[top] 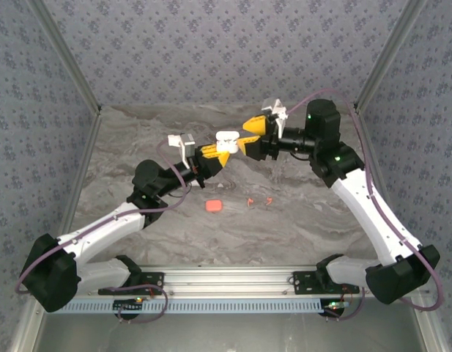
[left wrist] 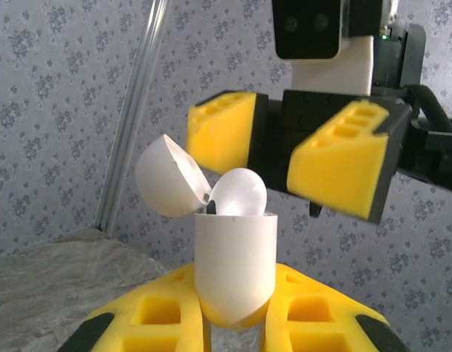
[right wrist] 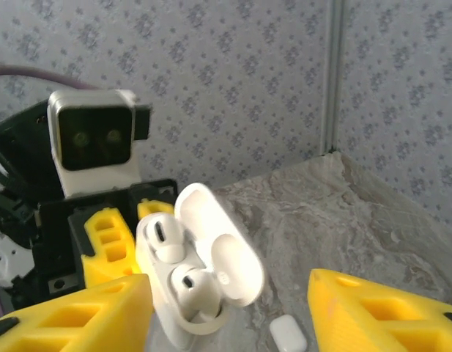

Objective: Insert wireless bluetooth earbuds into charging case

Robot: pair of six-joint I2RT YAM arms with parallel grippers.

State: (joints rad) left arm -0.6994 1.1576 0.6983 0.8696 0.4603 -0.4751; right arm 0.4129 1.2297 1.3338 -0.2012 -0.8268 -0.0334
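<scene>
My left gripper is shut on the body of a white charging case and holds it up in the air with its lid hinged open. Two white earbuds sit in the case's wells; one earbud domes above the rim in the left wrist view. My right gripper stands open just beyond the case, one yellow finger on each side, touching nothing. Two tiny coral earbuds lie on the table.
A coral case lies shut on the marbled table near the coral earbuds. A second white case lies shut on the table below the grippers. Patterned walls close in the back and both sides.
</scene>
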